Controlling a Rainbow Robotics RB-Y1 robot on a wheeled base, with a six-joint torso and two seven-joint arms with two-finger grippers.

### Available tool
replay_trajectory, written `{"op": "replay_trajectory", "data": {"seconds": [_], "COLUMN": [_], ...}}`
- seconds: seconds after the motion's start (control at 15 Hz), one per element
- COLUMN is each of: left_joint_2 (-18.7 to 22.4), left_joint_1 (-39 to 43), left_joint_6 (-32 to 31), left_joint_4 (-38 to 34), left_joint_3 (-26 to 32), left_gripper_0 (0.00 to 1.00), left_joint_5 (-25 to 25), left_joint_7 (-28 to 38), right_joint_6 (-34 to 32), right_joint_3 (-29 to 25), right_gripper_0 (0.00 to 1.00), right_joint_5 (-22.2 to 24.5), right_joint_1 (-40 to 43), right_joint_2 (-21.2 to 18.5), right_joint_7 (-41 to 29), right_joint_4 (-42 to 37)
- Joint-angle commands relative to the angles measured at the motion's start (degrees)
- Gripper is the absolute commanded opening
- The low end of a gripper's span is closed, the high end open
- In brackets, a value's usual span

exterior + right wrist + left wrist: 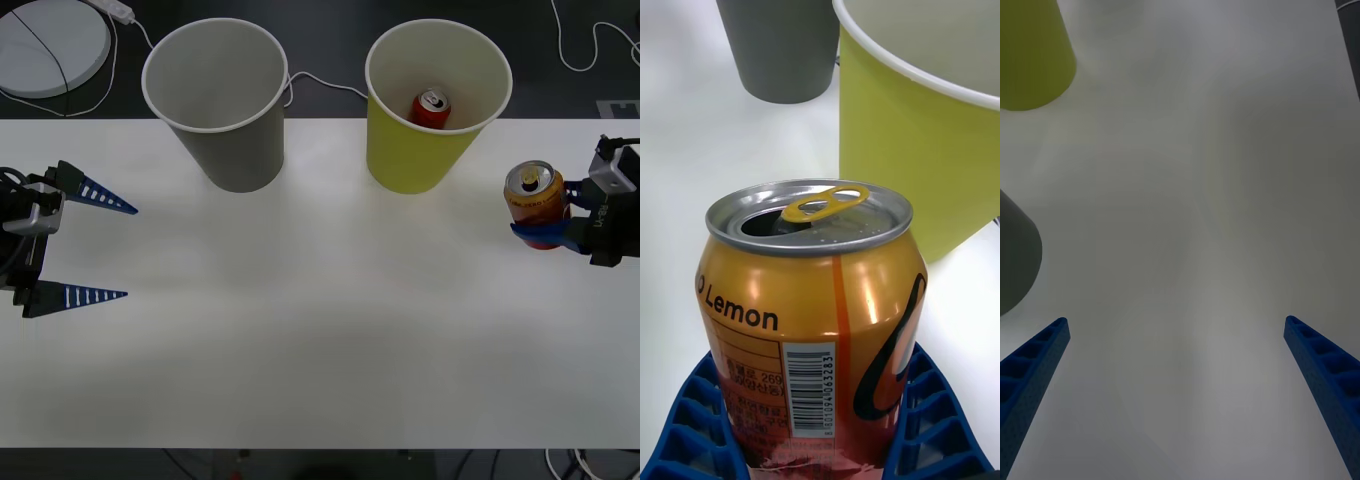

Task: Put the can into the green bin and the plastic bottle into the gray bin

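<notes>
The can (534,203) is red-orange with a silver top and an open tab, and it stands upright at the table's right side. My right gripper (542,234) is shut on its lower body, blue fingers (685,427) on both sides of the can (812,315). The green bin (435,100) stands just left of the can and behind it, seen close in the right wrist view (917,150). The gray bin (218,100) stands at the back left. My left gripper (130,252) hovers open over the left of the table, nothing between its fingers (1030,367). The plastic bottle is out of view.
A red can with a silver top (432,108) lies inside the green bin. A white round disc (50,45) and cables lie on the dark floor behind the white table (320,340). The gray bin (1015,255) and the green bin (1030,52) show beyond my left fingers.
</notes>
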Motion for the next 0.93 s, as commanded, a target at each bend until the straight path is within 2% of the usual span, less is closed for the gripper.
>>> {"op": "replay_trajectory", "data": {"seconds": [0.07, 0.4, 0.53, 0.93], "left_joint_2": [0.00, 0.00, 0.00, 0.00], "left_joint_1": [0.00, 0.00, 0.00, 0.00], "left_joint_6": [-0.01, -0.01, -0.01, -0.01], "left_joint_4": [0.00, 0.00, 0.00, 0.00], "left_joint_3": [0.00, 0.00, 0.00, 0.00], "left_gripper_0": [1.00, 1.00, 1.00, 1.00], "left_joint_5": [0.00, 0.00, 0.00, 0.00], "left_joint_7": [0.00, 0.00, 0.00, 0.00], "right_joint_6": [-2.67, -11.81, -11.81, -11.81], "right_joint_3": [-0.02, 0.15, 1.38, 13.86], "right_gripper_0": [0.00, 0.00, 0.00, 0.00], "right_joint_5": [2.19, 3.42, 3.86, 4.21], "right_joint_1": [-0.42, -6.66, -11.14, -25.03], "right_joint_2": [-2.21, -6.34, -8.10, -17.77], "right_joint_7": [-8.25, -20.73, -24.33, -36.11], "right_joint_4": [-5.25, -9.20, -9.20, -9.20]}}
